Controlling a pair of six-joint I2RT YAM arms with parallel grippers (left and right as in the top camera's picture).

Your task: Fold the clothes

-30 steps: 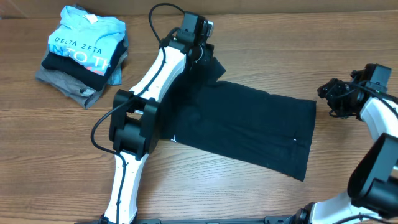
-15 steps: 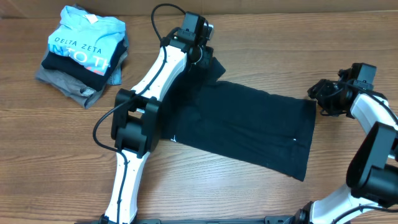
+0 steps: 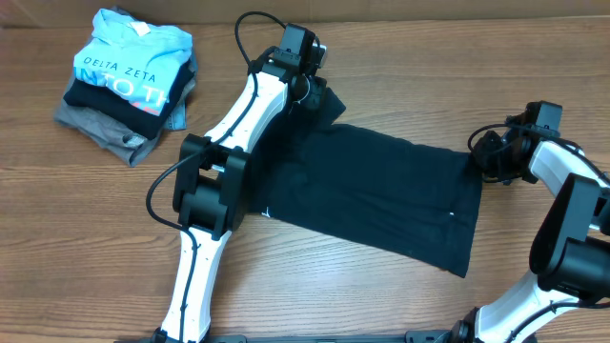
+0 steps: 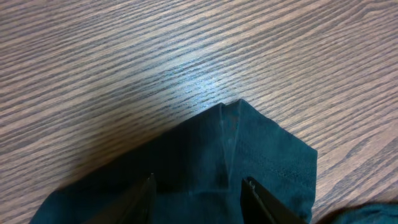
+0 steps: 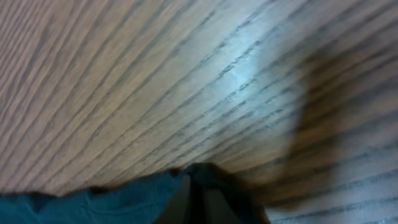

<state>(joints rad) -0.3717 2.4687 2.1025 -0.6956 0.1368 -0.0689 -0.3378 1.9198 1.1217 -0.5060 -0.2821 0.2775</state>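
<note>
Change: right gripper (image 3: 480, 158) has moved left since a second ago and now sits at the T-shirt's (image 3: 381, 195) far right corner.
Left arm: stretched long across the table (image 3: 86, 238), unchanged; left gripper (image 3: 307, 86) tipped down over the far sleeve.
Left jaws: apart, with sleeve fabric between the fingers (image 4: 142, 198).
Right jaws: view blurred, cannot tell.
T-shirt: spread flat mid-table.
Folded pile (image 3: 124, 81): far left, well apart.

Matt soft dark cloth T-shirt (image 3: 381, 195), glossy wood-grain table (image 3: 95, 238)
</note>
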